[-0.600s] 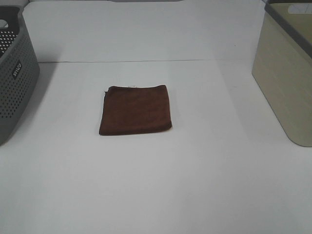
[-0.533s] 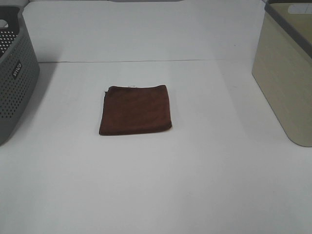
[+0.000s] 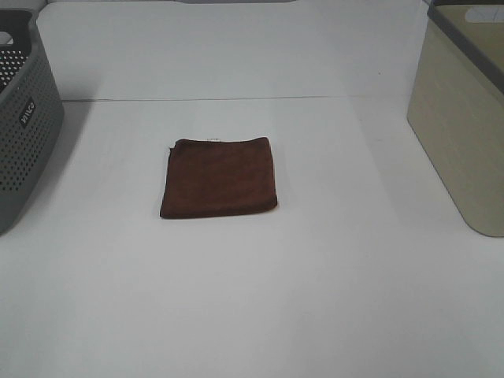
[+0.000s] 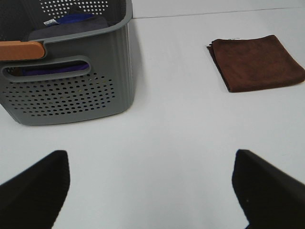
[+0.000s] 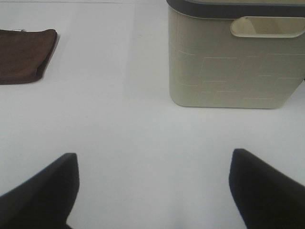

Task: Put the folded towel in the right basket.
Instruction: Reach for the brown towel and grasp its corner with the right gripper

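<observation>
The dark brown folded towel (image 3: 219,176) lies flat on the white table, in the middle of the exterior view. It also shows in the left wrist view (image 4: 256,62) and at the edge of the right wrist view (image 5: 25,55). The beige right basket (image 3: 465,110) with its dark grey rim stands at the right edge; the right wrist view shows its side and handle slot (image 5: 236,62). Neither arm shows in the exterior view. My left gripper (image 4: 152,191) and my right gripper (image 5: 152,191) are both open, empty and far from the towel.
A dark grey perforated basket (image 3: 24,118) stands at the left edge; the left wrist view shows cloths and an orange handle inside it (image 4: 66,71). A seam crosses the white table (image 3: 236,299) behind the towel.
</observation>
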Available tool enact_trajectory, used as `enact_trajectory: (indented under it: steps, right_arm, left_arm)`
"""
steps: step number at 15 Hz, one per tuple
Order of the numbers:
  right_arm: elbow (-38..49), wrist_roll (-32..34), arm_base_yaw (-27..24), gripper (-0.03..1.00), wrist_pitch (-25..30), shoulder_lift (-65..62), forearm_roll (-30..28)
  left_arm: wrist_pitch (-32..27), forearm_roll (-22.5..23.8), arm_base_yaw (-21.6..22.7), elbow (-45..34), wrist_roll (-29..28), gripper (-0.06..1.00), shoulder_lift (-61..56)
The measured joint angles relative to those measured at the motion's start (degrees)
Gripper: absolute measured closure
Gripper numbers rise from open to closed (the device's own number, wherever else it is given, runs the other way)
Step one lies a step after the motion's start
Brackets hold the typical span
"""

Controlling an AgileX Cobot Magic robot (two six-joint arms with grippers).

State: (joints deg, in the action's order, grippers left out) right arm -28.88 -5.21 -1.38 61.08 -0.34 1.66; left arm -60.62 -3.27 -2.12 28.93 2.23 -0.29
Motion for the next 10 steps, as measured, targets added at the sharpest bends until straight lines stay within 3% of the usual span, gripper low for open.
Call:
enact_trajectory:
  steps: [10]
  right_arm:
    - [0.0,0.0,0.0,0.16,0.0,0.0,0.0]
  left_arm:
    - [0.0,0.0,0.0,0.0,0.0,0.07,0.0]
